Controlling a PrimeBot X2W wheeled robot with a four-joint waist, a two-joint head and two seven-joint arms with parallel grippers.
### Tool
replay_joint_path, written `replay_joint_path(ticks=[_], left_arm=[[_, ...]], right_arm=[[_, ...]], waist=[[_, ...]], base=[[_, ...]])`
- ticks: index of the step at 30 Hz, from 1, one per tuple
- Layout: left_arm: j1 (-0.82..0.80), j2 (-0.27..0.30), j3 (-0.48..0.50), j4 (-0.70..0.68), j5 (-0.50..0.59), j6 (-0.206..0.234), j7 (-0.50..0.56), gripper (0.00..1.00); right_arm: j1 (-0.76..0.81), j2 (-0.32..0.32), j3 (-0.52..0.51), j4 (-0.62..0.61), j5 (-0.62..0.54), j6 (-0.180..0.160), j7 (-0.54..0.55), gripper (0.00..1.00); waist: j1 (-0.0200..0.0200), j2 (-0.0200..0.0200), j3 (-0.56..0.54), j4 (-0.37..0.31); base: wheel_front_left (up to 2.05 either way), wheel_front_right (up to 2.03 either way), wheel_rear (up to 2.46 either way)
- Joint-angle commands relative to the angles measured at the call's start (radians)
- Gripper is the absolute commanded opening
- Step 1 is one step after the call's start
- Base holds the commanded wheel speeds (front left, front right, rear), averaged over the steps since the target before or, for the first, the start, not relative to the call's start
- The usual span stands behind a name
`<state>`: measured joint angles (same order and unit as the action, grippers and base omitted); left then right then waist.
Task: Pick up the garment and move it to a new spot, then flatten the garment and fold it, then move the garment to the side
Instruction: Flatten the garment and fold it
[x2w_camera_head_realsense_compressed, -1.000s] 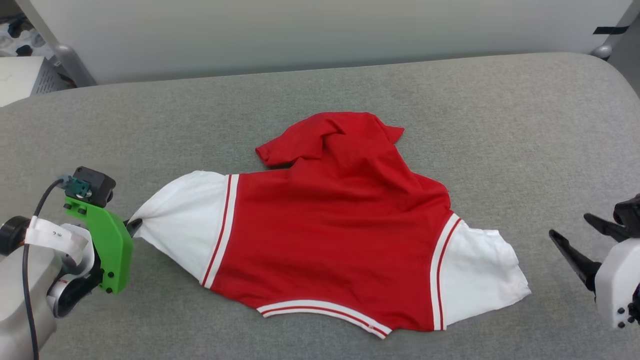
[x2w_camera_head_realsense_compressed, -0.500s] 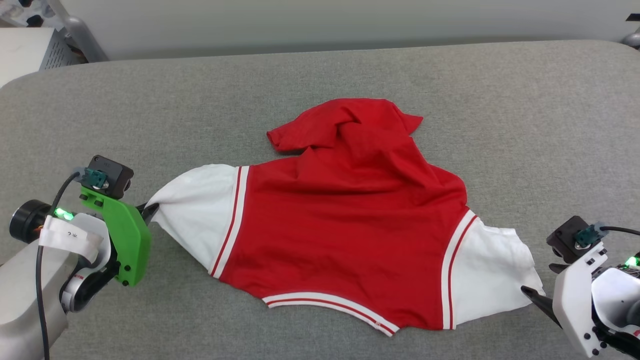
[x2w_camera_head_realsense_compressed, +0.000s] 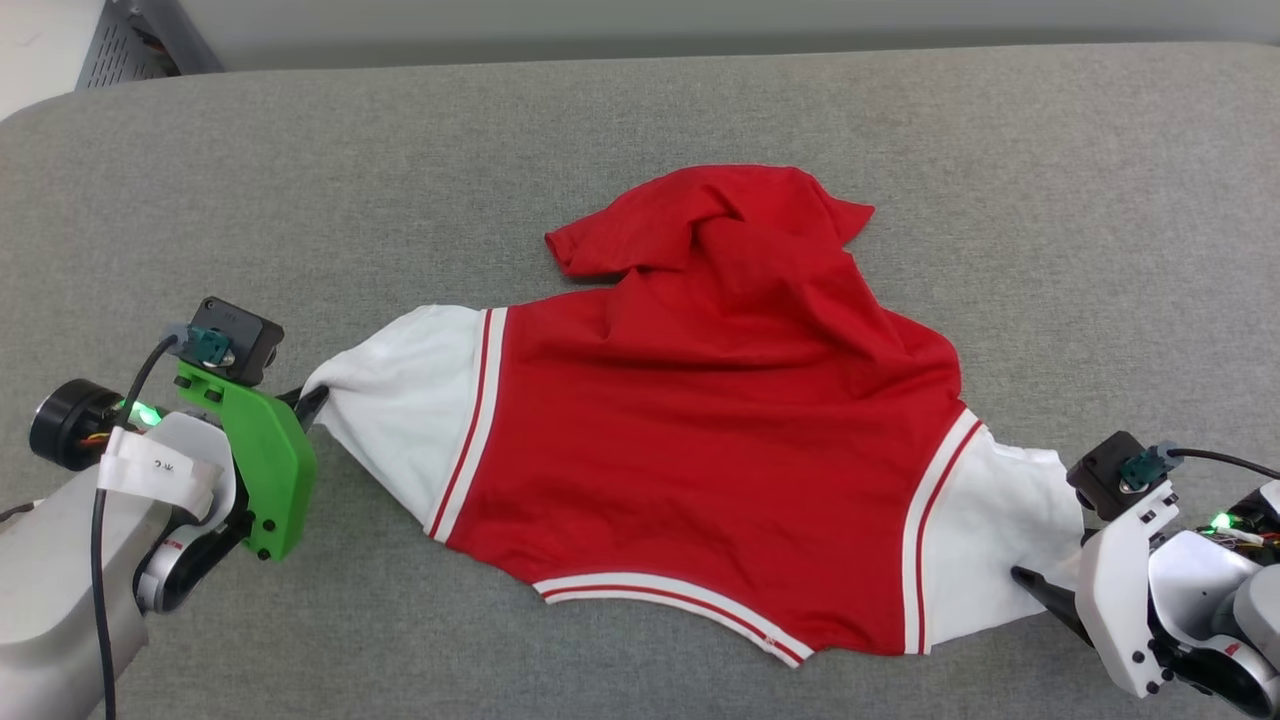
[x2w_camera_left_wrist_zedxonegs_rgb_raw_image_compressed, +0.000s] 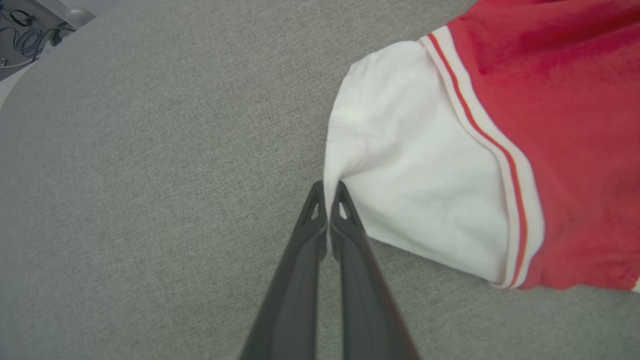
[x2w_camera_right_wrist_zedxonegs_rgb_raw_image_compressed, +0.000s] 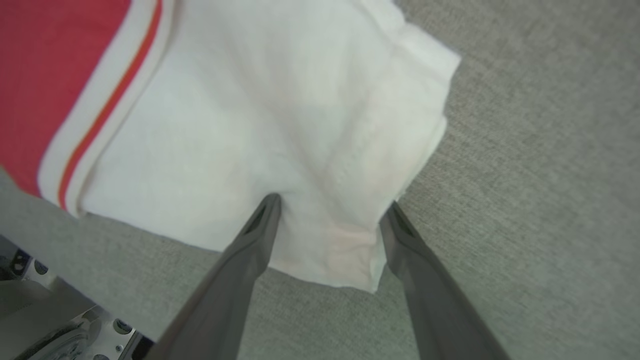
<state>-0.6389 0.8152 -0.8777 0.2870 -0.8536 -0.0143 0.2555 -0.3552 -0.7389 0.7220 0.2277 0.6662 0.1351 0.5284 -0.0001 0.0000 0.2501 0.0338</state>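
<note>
The garment (x2w_camera_head_realsense_compressed: 700, 430) is a red shirt with white short sleeves and red-and-white striped trim, spread on the grey cushion with its far part bunched up. My left gripper (x2w_camera_head_realsense_compressed: 305, 400) is shut on the edge of the left white sleeve (x2w_camera_left_wrist_zedxonegs_rgb_raw_image_compressed: 400, 185), pinching the cloth between its two dark fingertips (x2w_camera_left_wrist_zedxonegs_rgb_raw_image_compressed: 327, 192). My right gripper (x2w_camera_right_wrist_zedxonegs_rgb_raw_image_compressed: 332, 205) stands open, its two fingers straddling the corner of the right white sleeve (x2w_camera_right_wrist_zedxonegs_rgb_raw_image_compressed: 280, 115). In the head view the right gripper (x2w_camera_head_realsense_compressed: 1040, 585) lies low at the sleeve's outer edge.
The grey cushioned surface (x2w_camera_head_realsense_compressed: 600, 110) stretches wide around the shirt. Its far edge runs along the top, with a pale wall behind it. A grey perforated unit (x2w_camera_head_realsense_compressed: 130, 45) stands at the far left corner.
The head camera has tilted down, shifting the whole scene. The right gripper has come in from the right to the right sleeve's corner. The left gripper still holds the left sleeve.
</note>
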Motion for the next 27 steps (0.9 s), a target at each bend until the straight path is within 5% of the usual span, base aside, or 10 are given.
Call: replay_joint_path(ticks=[1, 2, 3, 4, 14, 22, 27], left_arm=[[-0.012, -0.004, -0.001, 0.006, 0.002, 0.002, -0.008, 0.00], [-0.009, -0.004, -0.002, 0.008, 0.000, 0.002, -0.010, 0.00], [-0.007, -0.004, -0.002, 0.010, -0.001, 0.002, -0.012, 0.00], [-0.003, -0.004, -0.002, 0.012, -0.004, 0.001, -0.014, 0.00], [0.055, 0.024, 0.022, -0.031, -0.032, 0.011, -0.086, 0.00], [0.069, 0.046, 0.112, -0.207, -0.097, 0.036, -0.188, 0.00], [0.017, 0.018, 0.191, -0.372, -0.151, 0.043, -0.249, 0.00]], right_arm=[[0.004, 0.020, 0.038, 0.047, 0.005, -0.004, -0.007, 1.00], [-0.002, 0.020, 0.053, 0.055, 0.012, -0.004, -0.019, 1.00], [-0.006, 0.021, 0.065, 0.059, 0.020, -0.004, -0.031, 0.39], [-0.012, 0.021, 0.077, 0.061, 0.030, -0.004, -0.049, 0.00], [-0.023, -0.013, 0.063, -0.012, 0.052, -0.004, -0.237, 0.00], [0.022, -0.032, -0.145, -0.186, 0.088, -0.004, -0.290, 0.00], [0.033, 0.014, -0.371, -0.349, 0.087, -0.004, -0.288, 0.00]], waist=[[0.0001, 0.0000, -0.002, -0.003], [0.0001, 0.0000, -0.004, -0.004], [0.0001, 0.0000, -0.006, -0.006], [0.0001, 0.0000, -0.010, -0.009], [0.0001, 0.0000, -0.098, -0.033], [0.0001, 0.0000, -0.162, -0.043], [0.0001, 0.0000, -0.191, -0.039]], base=[[0.00, 0.00, 0.00], [0.00, 0.00, 0.00], [0.00, 0.00, 0.00], [0.00, 0.00, 0.00], [0.00, 0.00, 0.00], [0.00, 0.00, 0.00], [0.00, 0.00, 0.00]])
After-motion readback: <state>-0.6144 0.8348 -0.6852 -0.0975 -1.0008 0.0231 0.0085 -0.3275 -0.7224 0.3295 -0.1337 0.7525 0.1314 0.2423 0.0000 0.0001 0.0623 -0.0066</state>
